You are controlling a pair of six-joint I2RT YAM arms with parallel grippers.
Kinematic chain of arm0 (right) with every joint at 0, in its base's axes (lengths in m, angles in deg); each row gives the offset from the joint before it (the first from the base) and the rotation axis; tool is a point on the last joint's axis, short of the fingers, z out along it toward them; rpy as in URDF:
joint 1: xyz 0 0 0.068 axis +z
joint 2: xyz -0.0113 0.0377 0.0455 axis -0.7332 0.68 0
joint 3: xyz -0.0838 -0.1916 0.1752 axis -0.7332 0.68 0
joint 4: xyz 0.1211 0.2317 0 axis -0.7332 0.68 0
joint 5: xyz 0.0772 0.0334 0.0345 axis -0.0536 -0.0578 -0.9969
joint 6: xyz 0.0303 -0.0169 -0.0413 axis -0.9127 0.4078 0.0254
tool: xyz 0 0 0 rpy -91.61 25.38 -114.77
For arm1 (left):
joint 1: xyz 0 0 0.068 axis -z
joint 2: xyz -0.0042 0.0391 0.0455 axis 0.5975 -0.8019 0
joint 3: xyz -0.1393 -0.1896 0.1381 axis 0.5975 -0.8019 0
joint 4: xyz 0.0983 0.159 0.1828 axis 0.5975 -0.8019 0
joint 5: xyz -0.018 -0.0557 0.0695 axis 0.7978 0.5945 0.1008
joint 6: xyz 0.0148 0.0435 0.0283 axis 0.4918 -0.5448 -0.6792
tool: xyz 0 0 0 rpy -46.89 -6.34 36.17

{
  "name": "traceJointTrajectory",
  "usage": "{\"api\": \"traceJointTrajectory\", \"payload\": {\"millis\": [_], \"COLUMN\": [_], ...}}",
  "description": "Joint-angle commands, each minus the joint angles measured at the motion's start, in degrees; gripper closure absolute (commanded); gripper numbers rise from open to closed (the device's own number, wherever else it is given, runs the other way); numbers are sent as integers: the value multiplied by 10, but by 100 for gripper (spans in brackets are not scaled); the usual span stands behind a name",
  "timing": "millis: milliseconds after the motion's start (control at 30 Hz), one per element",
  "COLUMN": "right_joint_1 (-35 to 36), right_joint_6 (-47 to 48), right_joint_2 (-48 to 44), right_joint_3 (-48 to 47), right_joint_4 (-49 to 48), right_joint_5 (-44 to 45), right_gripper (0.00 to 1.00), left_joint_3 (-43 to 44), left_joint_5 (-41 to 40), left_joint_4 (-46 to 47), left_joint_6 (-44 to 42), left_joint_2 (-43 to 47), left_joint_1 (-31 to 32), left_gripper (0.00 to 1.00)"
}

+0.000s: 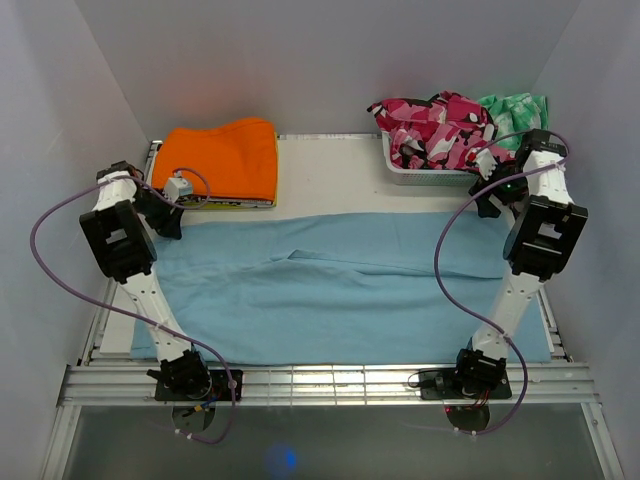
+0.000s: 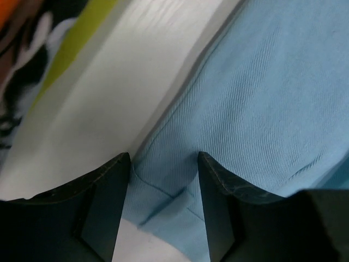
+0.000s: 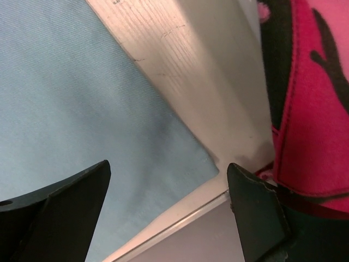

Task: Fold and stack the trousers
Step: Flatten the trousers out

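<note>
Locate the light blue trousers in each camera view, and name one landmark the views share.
Top external: trousers spread across the middle of the table.
Left wrist: trousers fill the right side, with a corner between the left gripper fingers.
Right wrist: trousers fill the left side.
Shared landmark: the white table strip bordering them.

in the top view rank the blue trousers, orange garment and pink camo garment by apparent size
1. trousers, clearly largest
2. orange folded garment
3. pink camouflage garment, close to the orange one and bunched, so that pair is unsure
</note>
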State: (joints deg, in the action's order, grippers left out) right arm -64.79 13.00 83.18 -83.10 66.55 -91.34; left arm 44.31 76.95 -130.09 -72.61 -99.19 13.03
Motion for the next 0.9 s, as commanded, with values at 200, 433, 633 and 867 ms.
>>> {"api": "traceJointTrajectory", "payload": {"millis": [200,433,633,867], "right_joint_1": [-2,-2,-2,-4], "right_joint_6": [131,124,134,152], "right_joint_2": [62,136,174,128], "right_joint_3": [-39,-56,-60,-18], "right_joint_4": [21,31,90,128], "right_joint_5": [-1,-15,-15,-9], "right_gripper": [5,7,43,92], "left_joint_3": [-70,-75,-82,-85], "left_joint_5": [-48,-40,-31,7], "left_joint_4": [40,41,33,17], "left_joint_6": [-10,-6,-17,-31], "left_joint_2": [8,13,16,34], "left_joint_1": [12,16,16,16], "left_gripper": [43,44,51,83]}}
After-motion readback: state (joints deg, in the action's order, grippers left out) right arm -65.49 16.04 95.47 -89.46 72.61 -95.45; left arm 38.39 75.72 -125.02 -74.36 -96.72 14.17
